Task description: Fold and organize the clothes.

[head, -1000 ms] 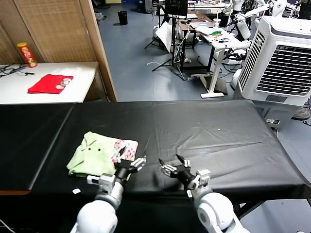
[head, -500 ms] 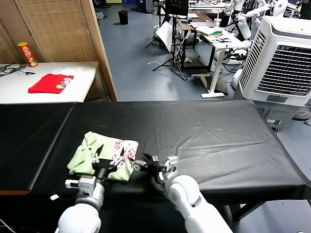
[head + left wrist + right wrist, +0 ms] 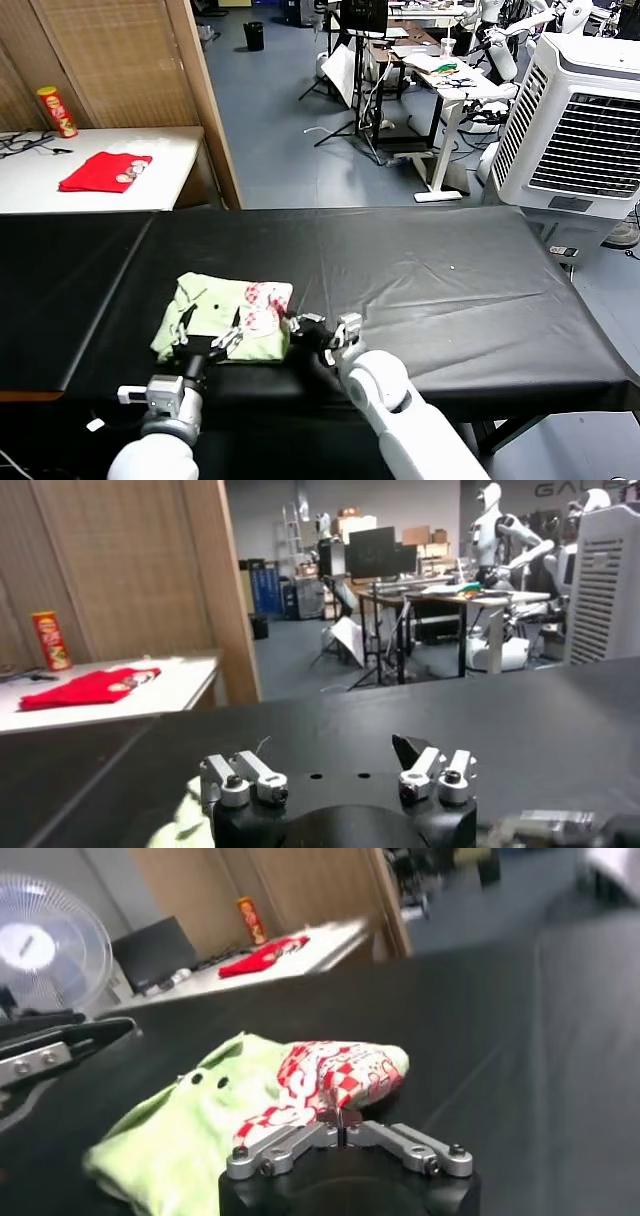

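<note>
Nearest to me, my right gripper (image 3: 318,330) has its jaws pressed together at the near right edge of the pale green short-sleeved shirt with a pink-red floral patch (image 3: 225,318); in the right wrist view they seem to pinch the patch's hem, though I cannot be sure. My left gripper (image 3: 205,335) hovers over the shirt's near edge, jaws spread wide. The shirt lies bunched, partly folded, near the front left of the black cloth-covered tabletop (image 3: 430,290). It looks thin, light and limp, so I judge hems and corners the best holds. Beyond, a small red cloth (image 3: 104,171) rests on a white side table (image 3: 170,165).
</note>
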Controlling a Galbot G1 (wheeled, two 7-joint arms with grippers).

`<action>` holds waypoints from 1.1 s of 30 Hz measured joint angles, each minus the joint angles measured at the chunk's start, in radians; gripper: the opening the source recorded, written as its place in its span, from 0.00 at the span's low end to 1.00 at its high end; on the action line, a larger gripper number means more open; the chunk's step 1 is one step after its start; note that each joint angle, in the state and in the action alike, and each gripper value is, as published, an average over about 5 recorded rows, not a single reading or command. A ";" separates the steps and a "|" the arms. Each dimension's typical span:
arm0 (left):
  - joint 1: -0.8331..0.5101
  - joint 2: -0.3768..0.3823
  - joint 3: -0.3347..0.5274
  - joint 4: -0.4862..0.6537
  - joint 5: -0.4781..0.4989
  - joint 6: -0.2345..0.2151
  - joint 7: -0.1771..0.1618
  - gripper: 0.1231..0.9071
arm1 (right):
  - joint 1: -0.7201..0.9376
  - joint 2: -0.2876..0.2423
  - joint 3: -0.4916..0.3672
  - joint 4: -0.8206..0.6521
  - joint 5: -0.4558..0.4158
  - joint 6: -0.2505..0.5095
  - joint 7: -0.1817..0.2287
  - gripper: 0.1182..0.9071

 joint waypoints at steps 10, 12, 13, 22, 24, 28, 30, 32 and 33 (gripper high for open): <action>0.008 0.007 -0.015 0.030 -0.066 -0.025 -0.041 0.86 | -0.052 -0.238 0.069 0.085 -0.230 0.110 -0.074 0.34; 0.016 0.012 -0.019 0.036 -0.092 -0.047 -0.028 0.86 | -0.085 -0.275 0.090 0.118 -0.255 0.136 -0.064 0.48; 0.020 0.014 -0.020 0.039 -0.103 -0.060 -0.020 0.86 | -0.104 -0.292 0.101 0.135 -0.267 0.151 -0.060 0.55; 0.050 0.027 -0.024 0.063 -0.164 -0.153 0.010 0.86 | -0.297 -0.359 0.222 0.280 -0.316 0.308 0.013 0.86; 0.057 0.032 -0.022 0.060 -0.166 -0.150 -0.011 0.86 | -0.348 -0.353 0.247 0.306 -0.316 0.334 0.043 0.86; 0.080 0.049 -0.022 0.050 -0.168 -0.158 -0.029 0.86 | -0.473 -0.325 0.298 0.357 -0.317 0.383 0.115 0.86; 0.097 0.057 -0.022 0.044 -0.168 -0.166 -0.032 0.86 | -0.537 -0.307 0.322 0.379 -0.318 0.402 0.145 0.86; 0.118 0.064 -0.023 0.036 -0.167 -0.171 -0.033 0.86 | -0.599 -0.290 0.344 0.400 -0.318 0.417 0.174 0.86; 0.129 0.067 -0.024 0.032 -0.167 -0.173 -0.034 0.86 | -0.628 -0.281 0.355 0.411 -0.319 0.423 0.188 0.86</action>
